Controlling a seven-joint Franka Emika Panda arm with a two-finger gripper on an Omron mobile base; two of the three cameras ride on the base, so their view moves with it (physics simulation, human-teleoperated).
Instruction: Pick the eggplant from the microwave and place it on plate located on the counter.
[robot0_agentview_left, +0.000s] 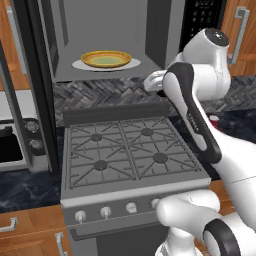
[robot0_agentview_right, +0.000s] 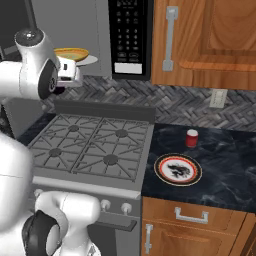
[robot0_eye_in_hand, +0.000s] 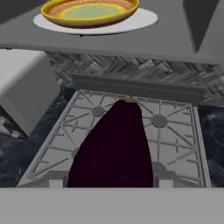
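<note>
My gripper (robot0_eye_in_hand: 112, 177) is shut on the eggplant (robot0_eye_in_hand: 113, 146), a dark purple lump that rises between the fingertips in the hand view. It hangs in the air over the back of the stove, just outside and below the microwave (robot0_agentview_left: 100, 30) opening. From the right base view, the hand sits in front of the cavity with a sliver of the eggplant (robot0_agentview_right: 59, 90) under it. The microwave's door (robot0_agentview_right: 131, 37) stands open. On the counter (robot0_agentview_right: 225, 165) to the right of the stove lies the plate (robot0_agentview_right: 178, 169), white with a red and dark rim.
Inside the microwave, a yellow dish (robot0_agentview_left: 106, 59) rests on the white turntable (robot0_agentview_left: 80, 65). The grey gas stove (robot0_agentview_left: 125, 150) lies below the hand. A red cup (robot0_agentview_right: 192, 138) stands behind the plate. Wooden cabinets (robot0_agentview_right: 210, 40) hang above the counter.
</note>
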